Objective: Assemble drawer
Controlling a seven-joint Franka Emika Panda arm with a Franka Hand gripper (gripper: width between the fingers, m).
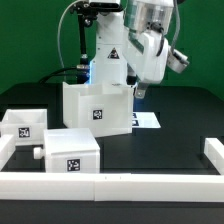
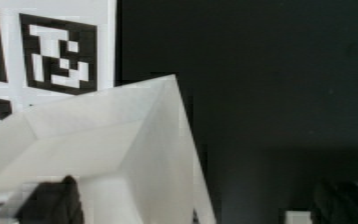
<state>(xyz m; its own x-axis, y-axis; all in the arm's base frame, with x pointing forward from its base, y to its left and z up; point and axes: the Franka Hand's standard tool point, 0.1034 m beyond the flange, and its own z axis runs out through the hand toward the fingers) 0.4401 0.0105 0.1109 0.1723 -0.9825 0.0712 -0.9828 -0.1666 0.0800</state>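
Observation:
The tall white casing (image 1: 97, 108) stands on the black table with a tag on its front. In the wrist view its corner and thin wall (image 2: 131, 150) fill the middle. Two shallower boxes lie at the exterior view's left: one at the far left (image 1: 22, 124), and a nearer one (image 1: 70, 150) with a small knob (image 1: 37, 153). My gripper (image 1: 138, 93) hangs at the casing's upper edge on the exterior view's right. It (image 2: 194, 205) is open. One dark finger (image 2: 51, 200) is over the white casing, the other (image 2: 336, 200) over the black table, with the wall between them.
The marker board (image 1: 148, 119) lies flat behind the casing on the exterior view's right; its tags show in the wrist view (image 2: 43, 50). Low white rails edge the table at the front (image 1: 110, 185) and at the right (image 1: 214, 152).

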